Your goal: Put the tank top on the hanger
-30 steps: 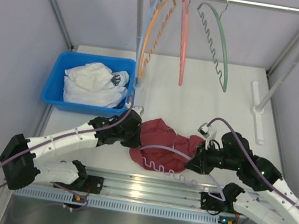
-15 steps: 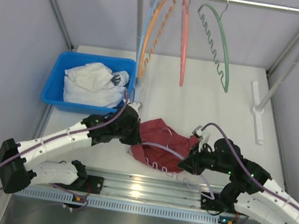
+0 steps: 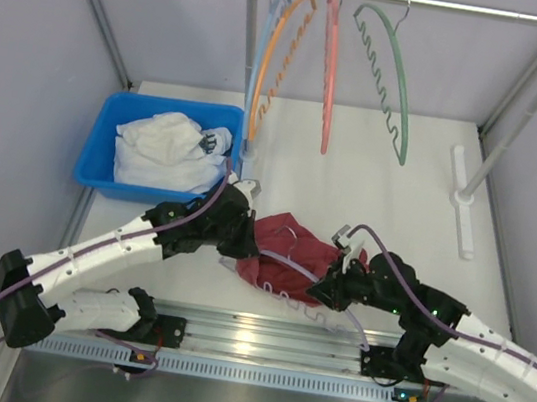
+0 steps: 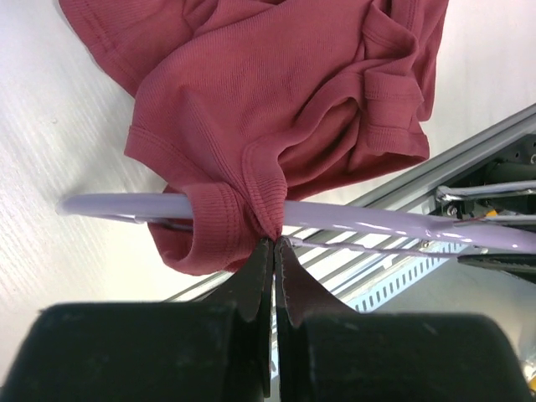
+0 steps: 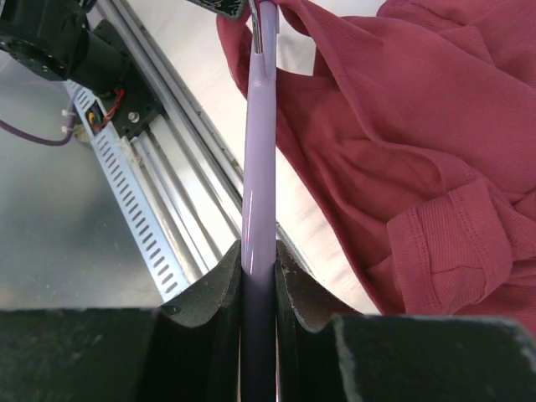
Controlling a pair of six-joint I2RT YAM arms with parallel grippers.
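Table [image 3: 420, 203] btwn tank top [image 3: 286, 252] & rack [image 3: 420, 0] is open; blue bin [image 3: 148, 193] blocks back-left, hanging hangers [image 3: 328, 89] up back, rail [image 3: 258, 336] along near edge.

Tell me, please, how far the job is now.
Done: one ribbed edge of the tank top already wraps the purple hanger. In hand: left jaws shut on that edge, right jaws shut on the hanger's arm. Left: most fabric lies bunched on the table; it is not yet hanging properly.

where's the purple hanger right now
In the top view the hanger is front centre of the table, with the tank top looped over one end. The right gripper clamps its other end; the left gripper pinches the fabric.
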